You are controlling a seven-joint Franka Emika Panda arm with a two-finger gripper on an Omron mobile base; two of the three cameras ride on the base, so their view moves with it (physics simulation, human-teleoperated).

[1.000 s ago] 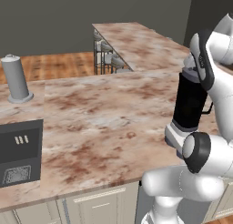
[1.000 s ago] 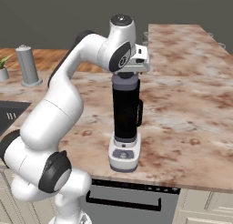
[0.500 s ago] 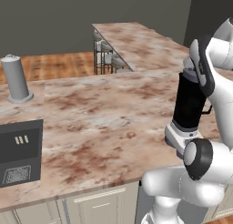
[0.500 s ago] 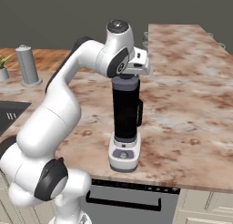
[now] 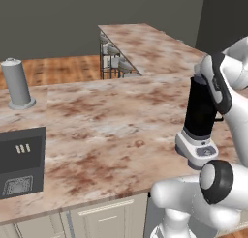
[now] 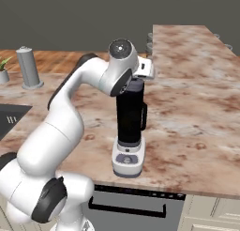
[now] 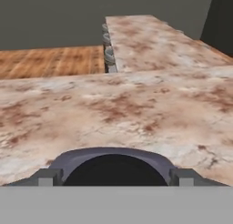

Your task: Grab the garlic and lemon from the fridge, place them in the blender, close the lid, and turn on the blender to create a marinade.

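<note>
The blender (image 5: 199, 121) (image 6: 130, 127), a tall black jar on a light grey-white base with a round front button, stands near the counter's front edge. My hand sits right on top of the jar. In the hand view the lid (image 7: 113, 161), blue-grey with a black round centre, lies between my fingers, and the gripper (image 7: 113, 177) is open. From the right base view the hand (image 6: 143, 69) covers the jar's mouth. The garlic and the fridge are out of view.
A plain grey canister (image 5: 17, 84) (image 6: 28, 68) stands at the far left of the marbled counter (image 5: 111, 130). A black inset panel (image 5: 19, 162) lies at the left front. Bar stools (image 5: 114, 63) stand by the counter's far leg, and a small plant (image 6: 3, 73) sits at the left edge.
My hand has sunk a little onto the top of the blender jar. The blender and the rest of the counter have not moved.
</note>
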